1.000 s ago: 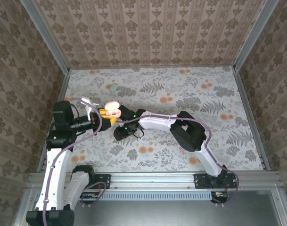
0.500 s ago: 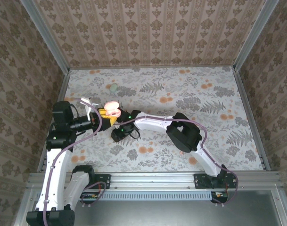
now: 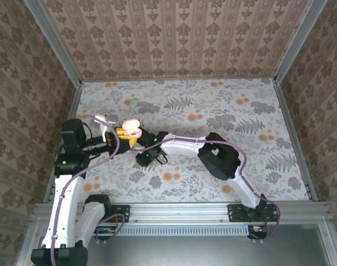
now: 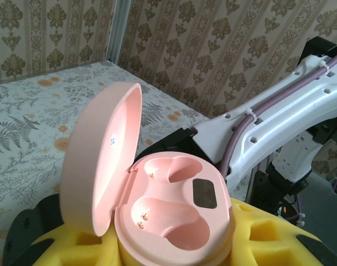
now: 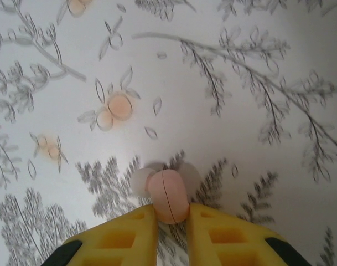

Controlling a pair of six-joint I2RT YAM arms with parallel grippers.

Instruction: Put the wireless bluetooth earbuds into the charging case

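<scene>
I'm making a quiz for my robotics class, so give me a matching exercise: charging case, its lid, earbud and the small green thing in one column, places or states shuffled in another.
1 charging case
2 lid
3 earbud
4 green thing

A between the yellow fingers of the right hand
B swung open
C alone, far back on the table
D gripped by the left hand, wells empty

Pairs: 1-D, 2-B, 3-A, 4-C

Nothing readable; a tiny blue mark [image 4: 112, 142] inside the charging case [image 4: 174, 216] is blurred.
</scene>
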